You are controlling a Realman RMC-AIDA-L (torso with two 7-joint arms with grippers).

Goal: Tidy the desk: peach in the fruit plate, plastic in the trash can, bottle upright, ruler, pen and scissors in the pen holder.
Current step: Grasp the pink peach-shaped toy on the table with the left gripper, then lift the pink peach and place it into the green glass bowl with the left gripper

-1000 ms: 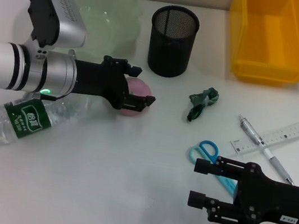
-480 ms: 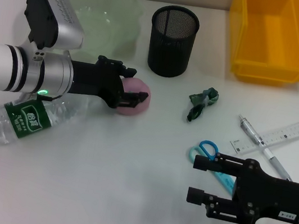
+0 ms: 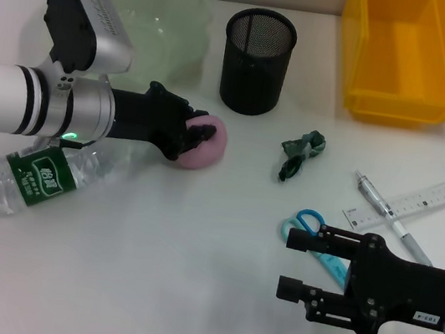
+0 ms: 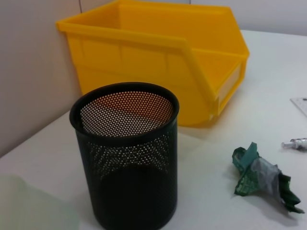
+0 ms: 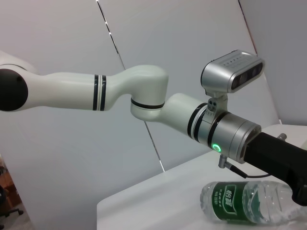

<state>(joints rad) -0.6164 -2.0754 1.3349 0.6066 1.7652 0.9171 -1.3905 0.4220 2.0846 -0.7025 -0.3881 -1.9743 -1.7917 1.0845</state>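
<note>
My left gripper point(image 3: 196, 136) has its fingers pinched on the peach point(image 3: 203, 142), which sits on the desk just ahead of the wrist, with the fruit plate point(image 3: 165, 18) behind and above it. Risk: round, soft fruit could roll out on the lift, or bump the lying bottle point(image 3: 48, 169) under my forearm. Right gripper point(image 3: 298, 266) hovers spread beside the scissors point(image 3: 311, 228), holding nothing.

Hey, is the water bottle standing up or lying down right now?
Lying down. The water bottle rests on its side on the table, under the left arm, whose left gripper is at the peach.
</note>
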